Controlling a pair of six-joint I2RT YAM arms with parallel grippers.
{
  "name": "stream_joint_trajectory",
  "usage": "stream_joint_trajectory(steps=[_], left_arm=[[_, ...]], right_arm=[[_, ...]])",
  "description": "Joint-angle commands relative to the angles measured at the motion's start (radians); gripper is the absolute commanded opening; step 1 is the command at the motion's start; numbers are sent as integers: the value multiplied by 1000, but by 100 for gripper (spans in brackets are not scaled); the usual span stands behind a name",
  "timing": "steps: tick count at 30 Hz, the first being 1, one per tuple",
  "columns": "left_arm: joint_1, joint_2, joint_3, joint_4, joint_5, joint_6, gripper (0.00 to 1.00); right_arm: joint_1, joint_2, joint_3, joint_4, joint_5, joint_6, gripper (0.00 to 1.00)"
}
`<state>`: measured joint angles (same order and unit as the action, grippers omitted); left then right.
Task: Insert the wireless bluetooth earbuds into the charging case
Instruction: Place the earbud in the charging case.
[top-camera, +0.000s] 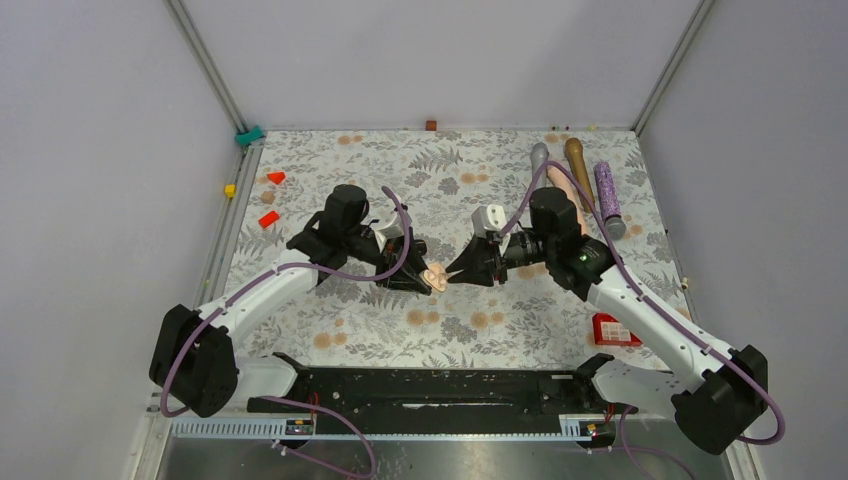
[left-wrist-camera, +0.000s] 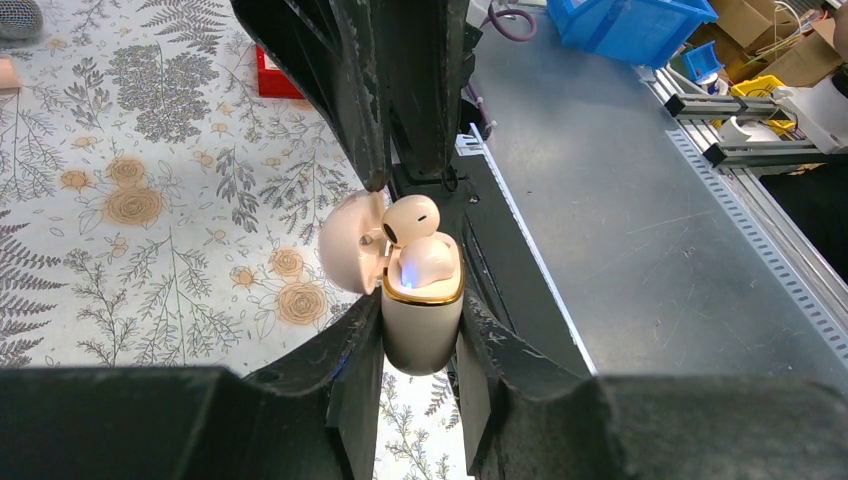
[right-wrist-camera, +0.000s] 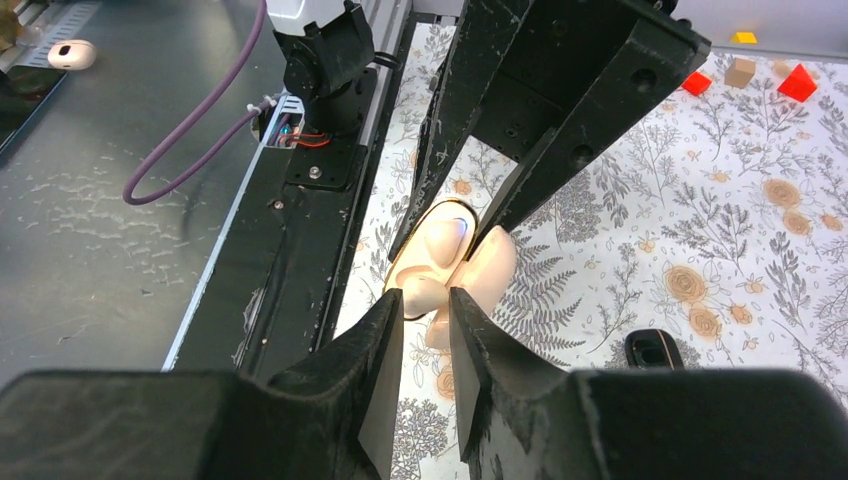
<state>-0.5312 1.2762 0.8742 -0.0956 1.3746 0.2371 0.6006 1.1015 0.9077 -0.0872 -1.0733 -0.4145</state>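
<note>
My left gripper (left-wrist-camera: 421, 335) is shut on the cream charging case (left-wrist-camera: 422, 325) and holds it upright above the table, its lid (left-wrist-camera: 350, 243) hinged open to the left. One pale-pink earbud (left-wrist-camera: 430, 262) sits in the case with a blue light showing. My right gripper (right-wrist-camera: 427, 303) is shut on the second pale-pink earbud (right-wrist-camera: 424, 293), which is at the case's gold-rimmed mouth (right-wrist-camera: 440, 235) beside the seated one. In the left wrist view the second earbud (left-wrist-camera: 410, 218) leans against the seated earbud. In the top view the two grippers meet tip to tip at the case (top-camera: 435, 275).
Red blocks (top-camera: 276, 177) and a yellow block (top-camera: 230, 190) lie at the far left. Several long cylinders (top-camera: 608, 195) lie at the back right. A red box (top-camera: 615, 330) sits near the right arm. A small black object (right-wrist-camera: 655, 348) lies on the cloth.
</note>
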Motion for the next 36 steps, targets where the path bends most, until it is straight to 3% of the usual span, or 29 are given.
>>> stream_joint_trajectory(steps=[1,12,22,36], left_arm=[[-5,-21,8,47,55,19,0],[-6,-21,10,47,49,18,0],[-5,-12,19,46,9,1,0],[-5,-23,19,46,-11,0,0]], right_arm=[[4,-10,41,-5,1,2,31],[9,-17,61,-81,-37,-51,30],[19,-50,107,-205,4,-136,36],[63,-4,96,-182,79,-102,43]])
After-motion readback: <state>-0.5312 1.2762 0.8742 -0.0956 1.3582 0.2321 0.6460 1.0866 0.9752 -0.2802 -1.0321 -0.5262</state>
